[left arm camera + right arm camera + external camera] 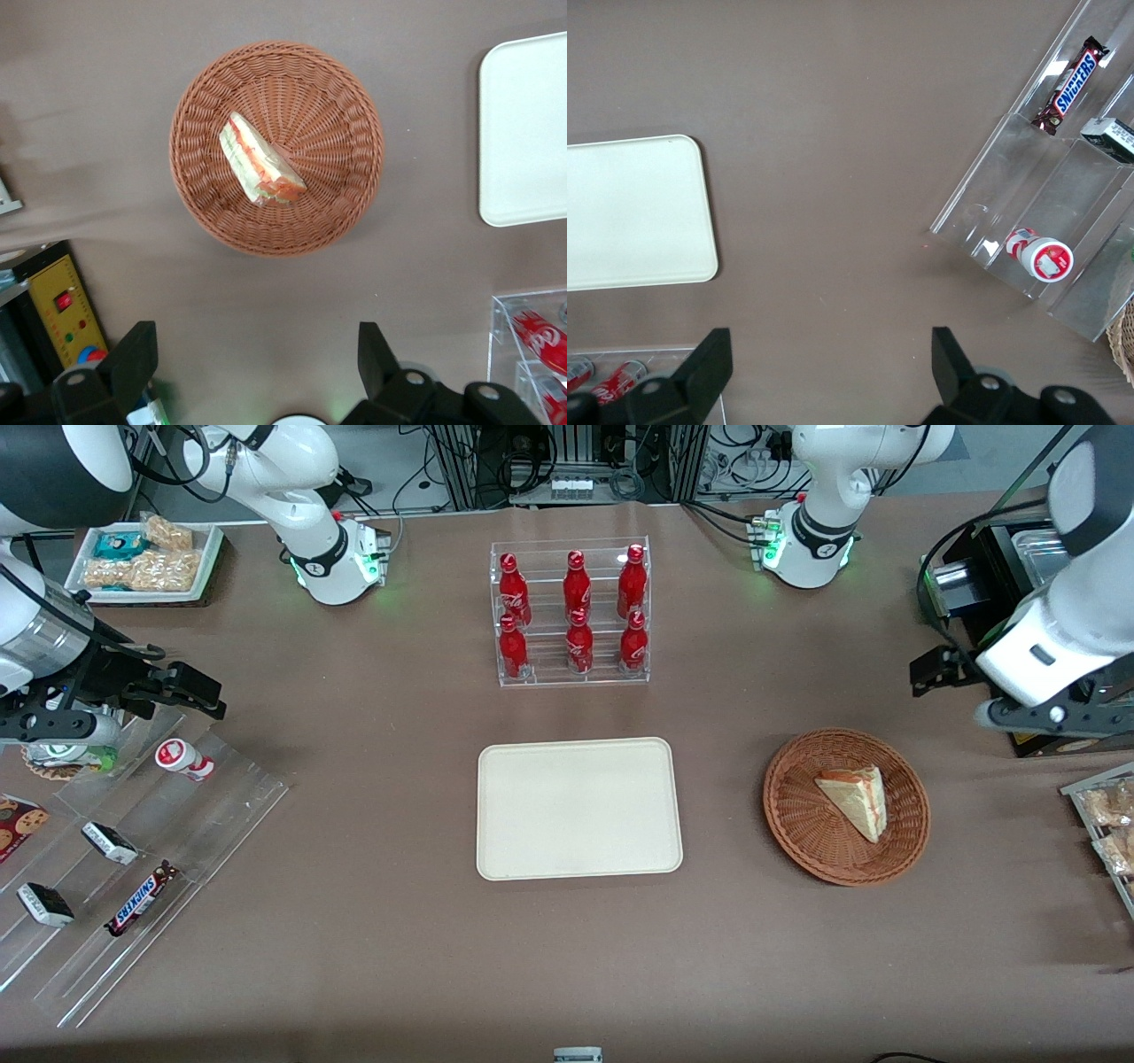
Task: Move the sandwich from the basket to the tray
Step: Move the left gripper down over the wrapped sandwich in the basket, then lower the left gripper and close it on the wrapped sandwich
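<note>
Hovering high over the brown table (372,921) at the working arm's end, the left arm's gripper (257,367) is holding its two dark fingers (133,359) spread wide with nothing between them, and the wrist view is looking straight down on the basket (350,190), which suggests the arm is lining up in a reach it has already begun. Lying on its side inside the wicker bowl, the sandwich (855,799) is showing its red and green filling along one edge, so a pinch across the flat bread faces is looking like the likeliest grip. Sitting well apart from the basket, toward the middle of the table, the tray (579,808) is offering a bare cream surface with a low rim, so setting the wedge down there is looking easy. Standing farther from the front camera than the tray, a clear rack of red bottles (571,615) is keeping out of the direct path between basket and tray.
</note>
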